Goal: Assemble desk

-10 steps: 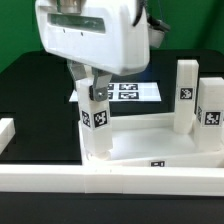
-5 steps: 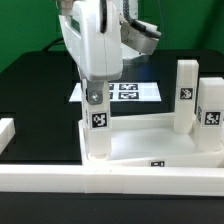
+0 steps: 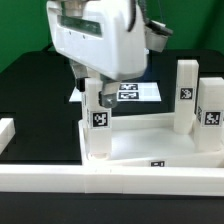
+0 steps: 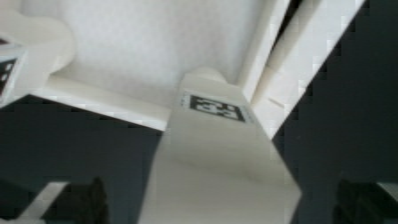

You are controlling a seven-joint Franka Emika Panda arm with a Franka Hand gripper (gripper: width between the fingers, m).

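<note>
The white desk top (image 3: 150,140) lies with its rim up against the front rail. A square white leg (image 3: 97,128) with a tag stands upright in its corner socket on the exterior view's left. My gripper (image 3: 95,95) hangs over this leg's upper end, one finger on each side. In the wrist view the leg (image 4: 217,150) runs between the two dark fingers (image 4: 80,200) with a gap on both sides, so the gripper (image 4: 222,205) is open. Two more legs (image 3: 186,95) (image 3: 212,112) stand at the top's right side.
The marker board (image 3: 130,92) lies flat on the black table behind the desk top. A long white border rail (image 3: 110,182) runs along the front. A short rail piece (image 3: 5,130) shows at the exterior view's left edge.
The wrist turned about the upright leg, narrow side on half a second ago and broad side on again now. The leg and desk top stayed in place.
</note>
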